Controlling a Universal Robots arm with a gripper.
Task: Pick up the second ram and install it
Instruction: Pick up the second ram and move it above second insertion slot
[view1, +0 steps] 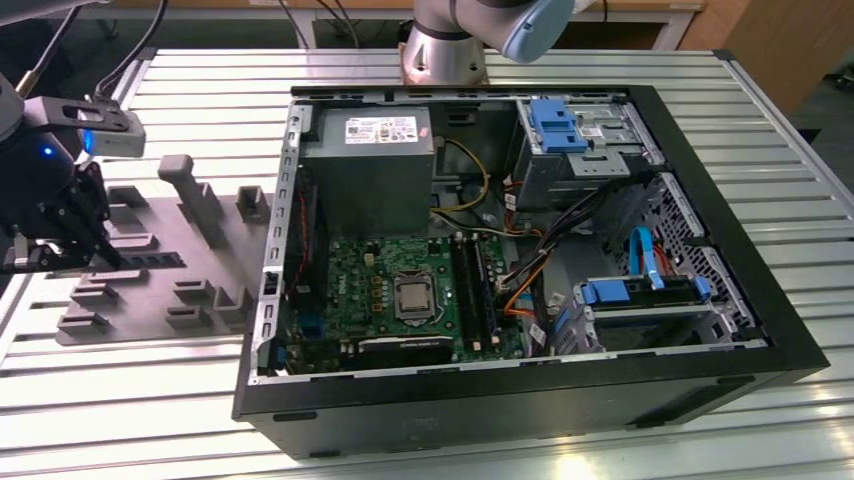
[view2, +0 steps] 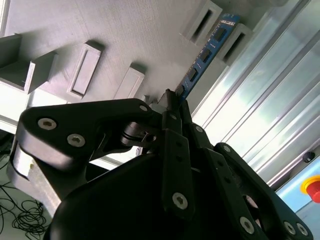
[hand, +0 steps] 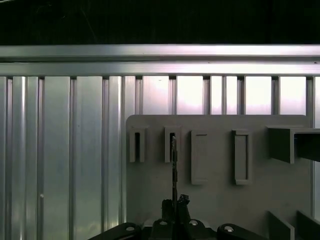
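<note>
The second ram (view2: 205, 55) is a slim blue-dark stick. Seen edge-on in the first wrist view, the ram (hand: 174, 165) is a thin dark line. My gripper (view2: 172, 102) is shut on its near part, fingertips pinched together. The stick's far end reaches between two slotted grey holder blocks (hand: 172, 145); I cannot tell whether it still rests in them. In the exterior view my gripper (view1: 83, 250) hangs over the grey holder tray (view1: 160, 300) at the exterior view's left, well away from the motherboard (view1: 400, 290) and its long black slots (view1: 470, 285).
The open computer case (view1: 534, 250) lies on the ribbed metal table (view1: 134, 400), with a power supply (view1: 374, 160), blue drive cages (view1: 561, 125) and cables inside. The arm's base (view1: 447, 45) stands behind the case. Upright grey blocks (view1: 194, 195) rise from the tray.
</note>
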